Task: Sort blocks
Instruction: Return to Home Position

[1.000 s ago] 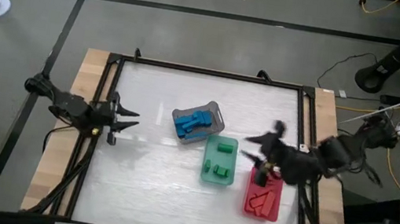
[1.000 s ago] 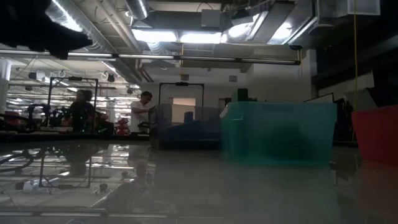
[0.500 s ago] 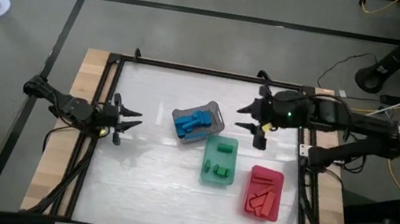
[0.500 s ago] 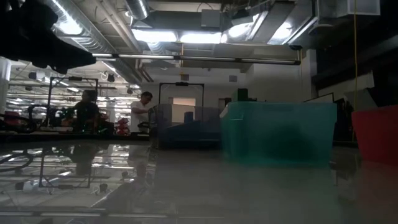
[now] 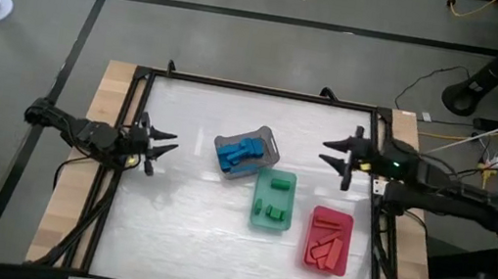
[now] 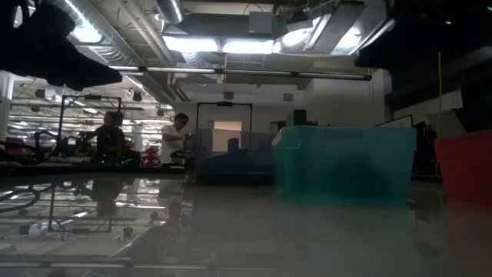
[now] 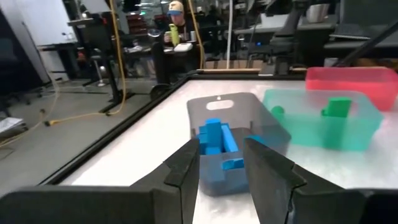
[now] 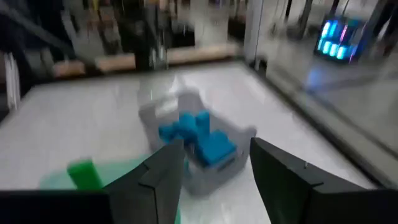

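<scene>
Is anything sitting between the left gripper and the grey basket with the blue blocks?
Nothing visible. Only bare table lies between the left gripper and the grey basket of blue blocks; the green tray sits beyond, off that line.

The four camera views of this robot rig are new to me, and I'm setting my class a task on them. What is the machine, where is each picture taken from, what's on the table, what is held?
It is a robot with two arms at a table. One picture looks straight down, one looks level across the tabletop, and two come from cameras on the wrists. Each arm ends in a two-finger tool: the left tool and the right tool hover near opposite sides, both open, holding nothing. The blue blocks lie in a grey basket, green blocks in a green tray, red blocks in a red tray.
</scene>
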`<move>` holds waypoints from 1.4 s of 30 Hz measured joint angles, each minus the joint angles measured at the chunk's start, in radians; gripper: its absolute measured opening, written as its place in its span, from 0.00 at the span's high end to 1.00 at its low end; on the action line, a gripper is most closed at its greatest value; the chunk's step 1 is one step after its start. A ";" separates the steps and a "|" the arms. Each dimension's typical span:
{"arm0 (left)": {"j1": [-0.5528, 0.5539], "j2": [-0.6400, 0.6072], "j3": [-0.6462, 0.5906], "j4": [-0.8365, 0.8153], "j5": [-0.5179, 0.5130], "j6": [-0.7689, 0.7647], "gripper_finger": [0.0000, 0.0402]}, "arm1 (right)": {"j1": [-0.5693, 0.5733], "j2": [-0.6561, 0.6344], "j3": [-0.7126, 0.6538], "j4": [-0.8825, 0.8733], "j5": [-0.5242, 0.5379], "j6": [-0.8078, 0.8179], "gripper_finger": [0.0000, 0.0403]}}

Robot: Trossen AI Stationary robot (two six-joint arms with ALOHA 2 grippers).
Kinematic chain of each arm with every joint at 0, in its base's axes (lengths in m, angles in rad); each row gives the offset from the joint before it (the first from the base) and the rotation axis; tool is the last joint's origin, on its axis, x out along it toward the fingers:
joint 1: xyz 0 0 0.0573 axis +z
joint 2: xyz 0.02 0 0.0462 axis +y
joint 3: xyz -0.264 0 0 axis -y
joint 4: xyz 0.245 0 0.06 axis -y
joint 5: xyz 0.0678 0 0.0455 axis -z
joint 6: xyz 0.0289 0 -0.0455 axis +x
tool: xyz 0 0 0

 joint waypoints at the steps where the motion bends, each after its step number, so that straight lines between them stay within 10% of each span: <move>1: 0.008 0.000 0.000 0.000 0.000 0.005 0.72 | -0.007 -0.051 -0.032 0.032 0.000 0.004 0.54; 12: 0.150 0.000 0.000 -0.001 -0.014 0.033 0.72 | -0.010 -0.539 -0.215 -0.078 0.001 0.082 0.54; 42: 0.212 0.018 -0.001 -0.002 -0.014 -0.089 0.72 | -0.010 -0.491 -0.222 -0.169 0.193 -0.072 0.54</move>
